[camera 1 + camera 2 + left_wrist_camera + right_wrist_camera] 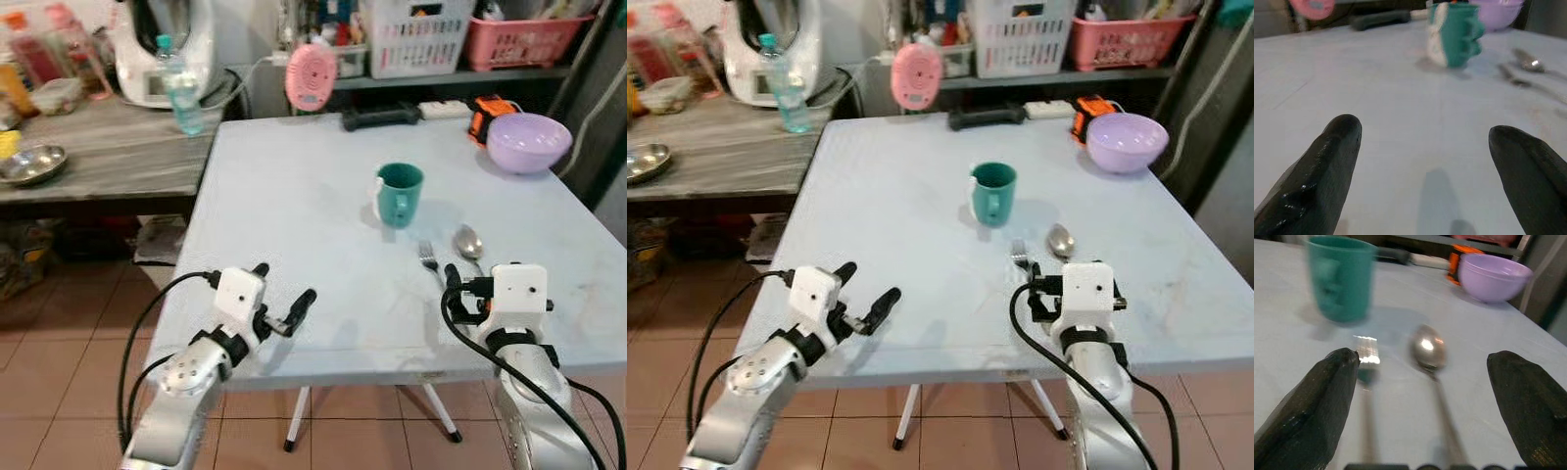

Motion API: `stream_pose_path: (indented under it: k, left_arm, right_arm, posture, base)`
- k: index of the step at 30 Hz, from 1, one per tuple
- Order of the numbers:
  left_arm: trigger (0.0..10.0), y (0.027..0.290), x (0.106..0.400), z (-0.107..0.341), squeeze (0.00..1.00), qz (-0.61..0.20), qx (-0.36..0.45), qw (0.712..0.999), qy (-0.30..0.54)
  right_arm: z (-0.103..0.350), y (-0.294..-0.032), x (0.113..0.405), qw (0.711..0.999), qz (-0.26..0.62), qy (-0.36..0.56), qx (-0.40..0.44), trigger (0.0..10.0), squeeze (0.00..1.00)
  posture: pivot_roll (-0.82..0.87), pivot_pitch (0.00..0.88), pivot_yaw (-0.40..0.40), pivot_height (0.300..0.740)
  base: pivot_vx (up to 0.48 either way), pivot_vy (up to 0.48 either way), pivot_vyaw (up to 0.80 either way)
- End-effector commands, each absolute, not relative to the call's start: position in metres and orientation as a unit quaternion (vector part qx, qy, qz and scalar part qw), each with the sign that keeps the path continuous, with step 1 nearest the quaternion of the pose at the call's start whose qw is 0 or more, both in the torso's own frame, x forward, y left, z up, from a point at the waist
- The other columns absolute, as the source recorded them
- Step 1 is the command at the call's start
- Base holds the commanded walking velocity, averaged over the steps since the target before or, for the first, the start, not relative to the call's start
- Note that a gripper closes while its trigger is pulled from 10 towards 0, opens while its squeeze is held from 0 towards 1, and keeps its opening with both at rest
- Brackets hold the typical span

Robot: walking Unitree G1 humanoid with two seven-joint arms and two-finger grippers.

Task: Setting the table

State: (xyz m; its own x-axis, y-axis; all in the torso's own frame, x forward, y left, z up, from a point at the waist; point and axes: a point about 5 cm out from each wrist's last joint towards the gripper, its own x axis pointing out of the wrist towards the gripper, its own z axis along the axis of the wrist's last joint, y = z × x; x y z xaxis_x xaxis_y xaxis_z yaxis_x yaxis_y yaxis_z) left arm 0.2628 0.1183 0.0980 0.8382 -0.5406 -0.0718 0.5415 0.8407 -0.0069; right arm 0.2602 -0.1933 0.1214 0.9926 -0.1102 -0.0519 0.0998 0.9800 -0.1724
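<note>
Both grippers, left gripper (285, 296) and right gripper (1425, 396), spread wide; no legible writing.

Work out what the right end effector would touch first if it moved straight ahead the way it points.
Probably the fork and spoon, lying side by side between its open fingers. The right end effector points along them toward the green mug beyond. Which one it meets first is unclear.

mug (400, 193) mid-table (294, 196), fork (429, 258) left of spoon (469, 241) before it

Bare table (294, 206) left of mug (399, 194); fork (428, 258), spoon (469, 241) crowd right.
</note>
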Motion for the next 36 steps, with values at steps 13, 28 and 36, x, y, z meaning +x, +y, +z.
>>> stream_pose_path:
  k: [13,28,36]
  left_arm:
    - [10.0,0.116,0.252,0.102,0.00,-0.398,0.014,0.915,0.067]
    - [10.0,0.116,0.251,0.105,0.00,-0.409,0.025,0.910,0.069]
    - [10.0,0.115,0.247,0.104,0.00,-0.413,0.024,0.908,0.072]
  right_arm:
    - [0.118,-0.191,0.271,0.995,-0.070,0.066,-0.037,10.0,0.00]
    - [0.102,-0.207,0.288,0.986,-0.089,0.141,-0.010,10.0,0.00]
    - [0.093,-0.201,0.291,0.986,-0.056,0.154,0.008,10.0,0.00]
  posture:
    - [-0.08,0.037,0.044,0.740]
    - [-0.07,0.049,0.046,0.740]
    - [-0.06,0.049,0.045,0.740]
  base:
    - [0.000,0.000,0.00]
    - [0.000,0.000,0.00]
    - [0.000,0.000,0.00]
